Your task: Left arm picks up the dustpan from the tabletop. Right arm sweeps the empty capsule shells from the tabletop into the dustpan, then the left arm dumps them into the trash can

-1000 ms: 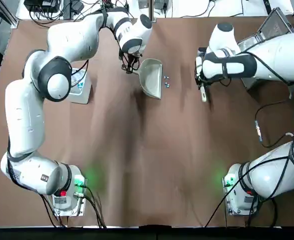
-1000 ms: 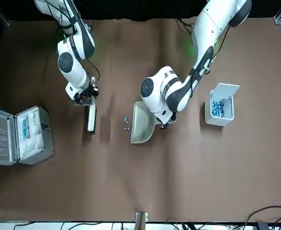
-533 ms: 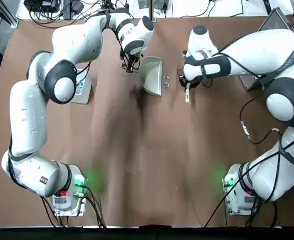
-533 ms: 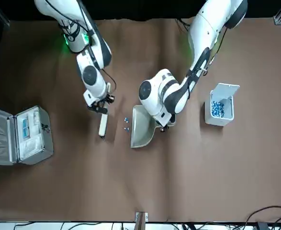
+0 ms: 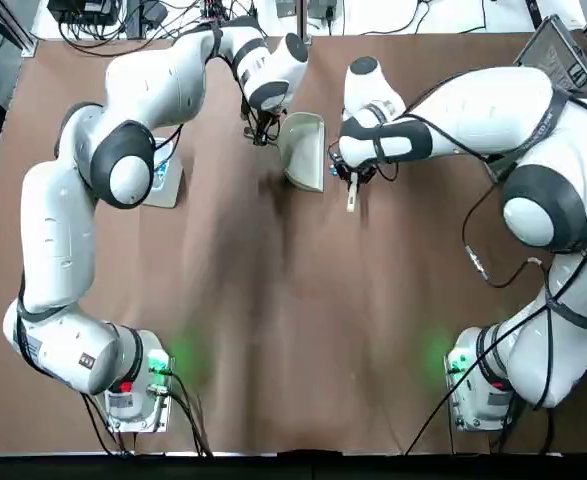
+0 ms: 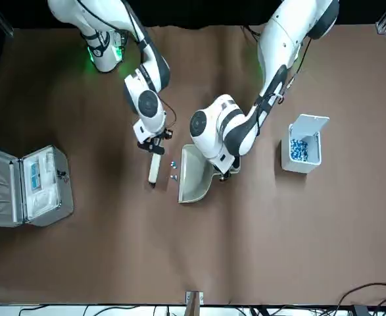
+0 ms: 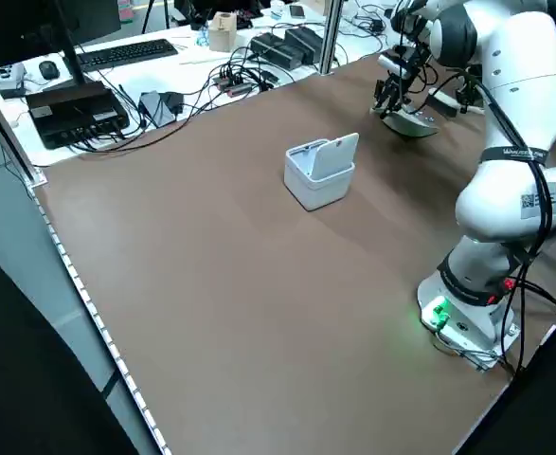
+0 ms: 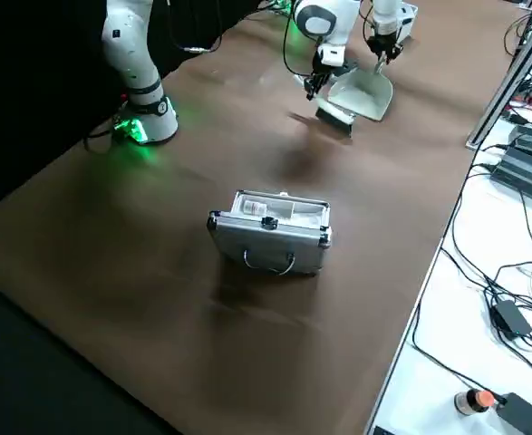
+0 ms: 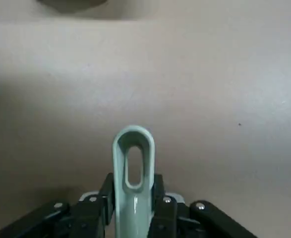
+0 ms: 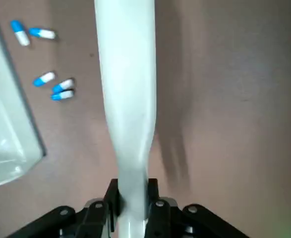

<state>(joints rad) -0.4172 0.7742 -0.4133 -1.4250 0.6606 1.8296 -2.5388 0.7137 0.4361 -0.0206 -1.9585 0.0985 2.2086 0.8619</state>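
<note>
The cream dustpan (image 5: 304,150) lies at the far middle of the table, its mouth toward the right arm. My left gripper (image 5: 261,131) is shut on its thin handle (image 9: 133,166). My right gripper (image 6: 155,139) is shut on a slim white brush (image 6: 153,168), which points down at the table just beside the dustpan's (image 6: 194,175) mouth. Several blue-and-white capsule shells (image 6: 173,169) lie between the brush and the mouth. In the right wrist view the shells (image 10: 54,85) sit beside the brush (image 10: 127,74). The white trash can (image 6: 302,153) stands open at my left, apart from both grippers.
A silver metal case (image 6: 29,185) lies open near the table's right edge, also seen in the right side view as the case (image 8: 270,232). The trash can (image 7: 319,171) has bare brown table around it. Cables and devices lie beyond the far edge.
The right arm has swung to the robot's left, carrying the brush from well clear of the shells to right beside them. The left gripper and dustpan have hardly shifted.
</note>
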